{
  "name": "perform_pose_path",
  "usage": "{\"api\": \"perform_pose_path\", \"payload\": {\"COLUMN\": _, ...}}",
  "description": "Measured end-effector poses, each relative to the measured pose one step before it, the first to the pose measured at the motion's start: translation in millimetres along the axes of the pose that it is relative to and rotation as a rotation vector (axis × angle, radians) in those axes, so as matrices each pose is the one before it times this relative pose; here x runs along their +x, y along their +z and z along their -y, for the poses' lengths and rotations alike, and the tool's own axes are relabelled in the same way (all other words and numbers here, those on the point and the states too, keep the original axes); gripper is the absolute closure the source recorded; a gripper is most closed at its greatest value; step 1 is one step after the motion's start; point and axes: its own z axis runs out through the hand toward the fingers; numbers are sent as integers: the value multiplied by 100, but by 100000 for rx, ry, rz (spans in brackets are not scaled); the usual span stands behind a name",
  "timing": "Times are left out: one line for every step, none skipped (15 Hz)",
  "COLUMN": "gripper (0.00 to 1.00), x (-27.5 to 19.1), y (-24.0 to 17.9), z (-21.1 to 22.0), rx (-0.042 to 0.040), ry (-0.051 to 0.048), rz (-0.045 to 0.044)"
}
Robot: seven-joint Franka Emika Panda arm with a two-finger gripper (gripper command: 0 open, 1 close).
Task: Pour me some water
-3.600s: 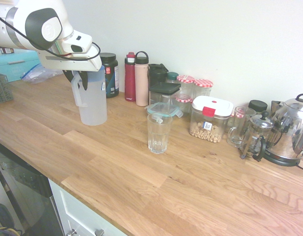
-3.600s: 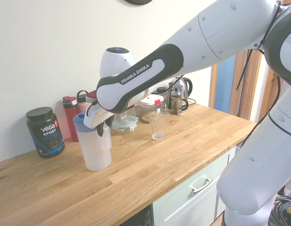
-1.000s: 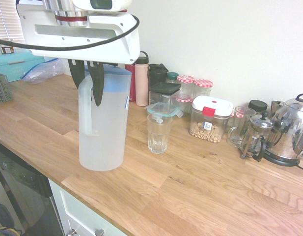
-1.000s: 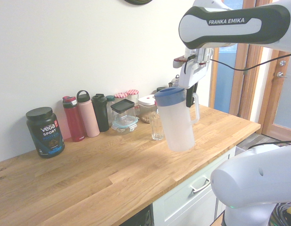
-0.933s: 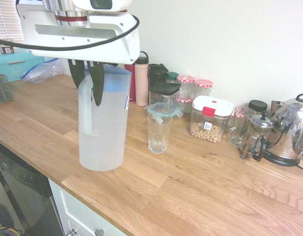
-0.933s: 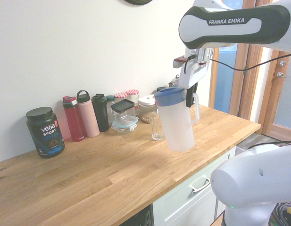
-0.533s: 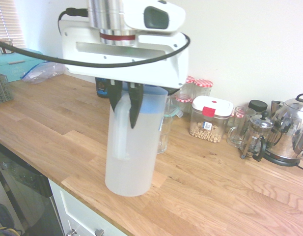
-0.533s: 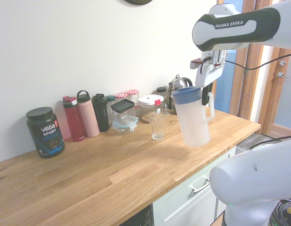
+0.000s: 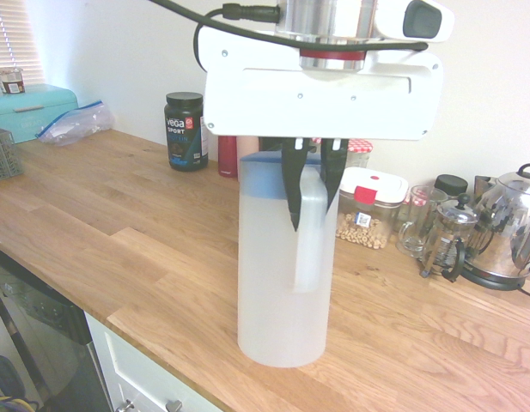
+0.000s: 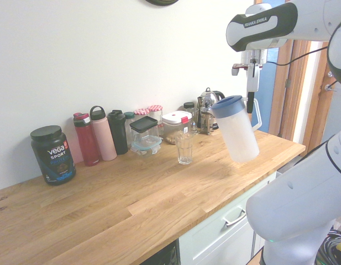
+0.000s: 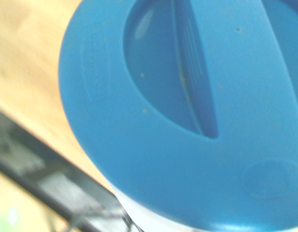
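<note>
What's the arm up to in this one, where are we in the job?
The gripper is shut on the handle of the frosted jug, holding it in the air above the wooden counter, tilted slightly. Its blue lid is on. The drinking glass stands on the counter, off to one side of the jug, not under it. No water is being poured at this moment.

The first exterior view looks along the wooden surface [image 9: 93,223] from its front edge, close to the jug [image 9: 282,266]. The second exterior view stands further back, facing the wall from the opposite end. Both share the jug and kettle [image 9: 505,232]. The wrist view looks straight down at the jug's lid [image 11: 187,121], very near.
</note>
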Motion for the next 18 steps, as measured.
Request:
{"api": "perform_pose_path", "payload": {"gripper": 100, "x": 949, "y": 335, "z": 355, "rx": -2918, "ry": -5297, "rz": 839}}
{"api": "perform_pose_path", "payload": {"gripper": 100, "x": 1151, "y": 330, "z": 435, "rx": -3568, "ry": -4918, "rz": 584}}
{"api": "perform_pose_path", "payload": {"gripper": 100, "x": 1230, "y": 337, "z": 408, "rx": -3340, "ry": -3600, "rz": 115}}
{"api": "perform_pose_path", "payload": {"gripper": 100, "x": 1131, "y": 415, "z": 421, "rx": -1960, "ry": -2126, "rz": 129}}
{"api": "perform_pose_path", "payload": {"gripper": 100, "x": 1038, "y": 367, "z": 493, "rx": -1221, "ry": -1554, "rz": 303}}
{"api": "perform_pose_path", "payload": {"gripper": 100, "x": 867, "y": 283, "z": 320, "rx": -776, "ry": -1088, "rz": 481}}
{"api": "perform_pose_path", "payload": {"gripper": 100, "x": 790, "y": 61, "z": 277, "rx": -701, "ry": -825, "rz": 453}}
{"api": "perform_pose_path", "payload": {"gripper": 100, "x": 695, "y": 65, "z": 300, "rx": -887, "ry": -384, "rz": 418}}
{"api": "perform_pose_path", "payload": {"gripper": 100, "x": 642, "y": 139, "z": 254, "rx": -1381, "ry": -101, "rz": 176}}
{"api": "perform_pose_path", "payload": {"gripper": 100, "x": 673, "y": 56, "z": 341, "rx": -1783, "ry": 54, "rz": -101}}
{"api": "perform_pose_path", "payload": {"gripper": 100, "x": 671, "y": 55, "z": 365, "rx": -1864, "ry": -217, "rz": 196}}
{"api": "perform_pose_path", "payload": {"gripper": 100, "x": 624, "y": 69, "z": 343, "rx": -1921, "ry": -540, "rz": 769}}
{"api": "perform_pose_path", "payload": {"gripper": 100, "x": 613, "y": 97, "z": 326, "rx": -2019, "ry": -618, "rz": 941}}
{"api": "perform_pose_path", "payload": {"gripper": 100, "x": 614, "y": 144, "z": 319, "rx": -2135, "ry": -976, "rz": 942}}
{"api": "perform_pose_path", "payload": {"gripper": 100, "x": 641, "y": 111, "z": 330, "rx": -2350, "ry": -709, "rz": 1136}}
{"api": "perform_pose_path", "payload": {"gripper": 100, "x": 690, "y": -39, "z": 338, "rx": -2195, "ry": -137, "rz": 797}}
{"api": "perform_pose_path", "payload": {"gripper": 100, "x": 642, "y": -183, "z": 282, "rx": -1373, "ry": -187, "rz": 215}}
{"api": "perform_pose_path", "payload": {"gripper": 100, "x": 557, "y": -253, "z": 315, "rx": -1588, "ry": -316, "rz": 122}}
